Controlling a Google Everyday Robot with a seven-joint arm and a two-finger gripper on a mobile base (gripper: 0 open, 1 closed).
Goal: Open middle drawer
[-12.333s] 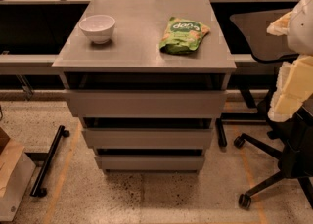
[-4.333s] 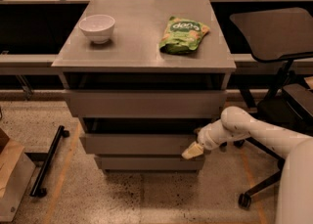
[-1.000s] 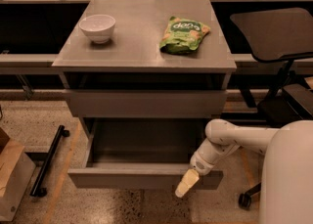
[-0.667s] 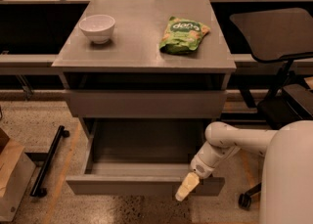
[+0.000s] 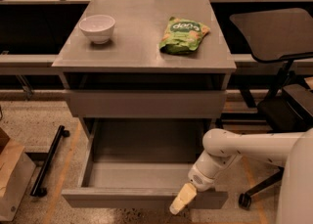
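Middle drawer [image 5: 122, 199] stands pulled far out of the grey table [image 5: 142, 47], below the shut top drawer front [image 5: 146, 103]. Its flat front is low in the view, and its shallow grey box lies in plain sight, showing only its own floor and walls. My gripper [image 5: 182, 199], cream-coloured, sits against the right part of that front, at its upper edge. I cannot tell whether it is clenched or released. My white arm [image 5: 244, 148] reaches in from the right, and its bulk is cut off at the picture's corner.

On the table top lies a green snack bag [image 5: 183, 34] with white lettering that seems to begin "dan"; the rest I cannot read. Well apart, to the left, stands a white bowl [image 5: 97, 27], with its pale inside visible. The lowest drawer is hidden under the open one. A dark office chair [image 5: 274, 32] stands on the right, partly cut off.
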